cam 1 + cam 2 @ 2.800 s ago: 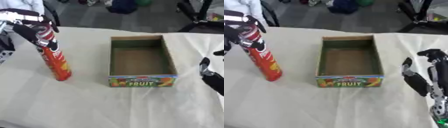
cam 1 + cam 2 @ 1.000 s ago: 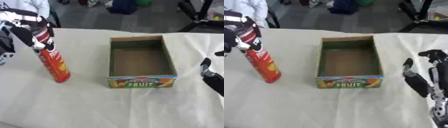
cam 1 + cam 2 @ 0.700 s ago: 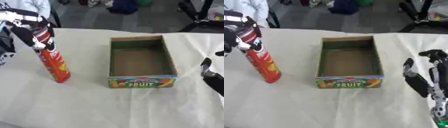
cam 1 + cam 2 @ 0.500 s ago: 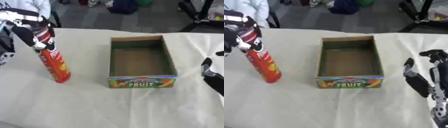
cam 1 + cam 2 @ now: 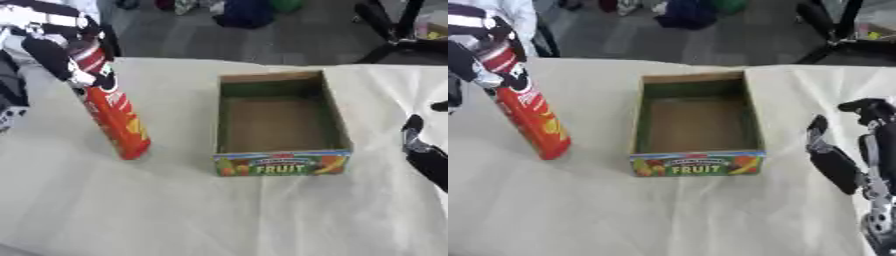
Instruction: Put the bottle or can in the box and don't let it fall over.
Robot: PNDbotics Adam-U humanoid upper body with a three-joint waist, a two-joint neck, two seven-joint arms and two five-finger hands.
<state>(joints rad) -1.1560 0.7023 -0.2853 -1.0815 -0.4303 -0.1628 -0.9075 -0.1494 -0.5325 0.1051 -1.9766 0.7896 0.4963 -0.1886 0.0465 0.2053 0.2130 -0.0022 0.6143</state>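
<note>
A tall red can with yellow markings stands tilted on the cloth at the left, its base touching the table. My left hand is curled round the can's top. The open cardboard box with a "FRUIT" label on its front wall sits in the middle, with nothing inside it. Over at the right edge my right hand rests open, well clear of the box.
A cream cloth covers the table. Beyond its far edge lie a dark floor, black stand legs and some coloured bags. A person's white sleeve shows at the top left.
The can and my left hand have shifted slightly right toward the box. The can still leans with its base on the cloth. My right hand has stayed put.
</note>
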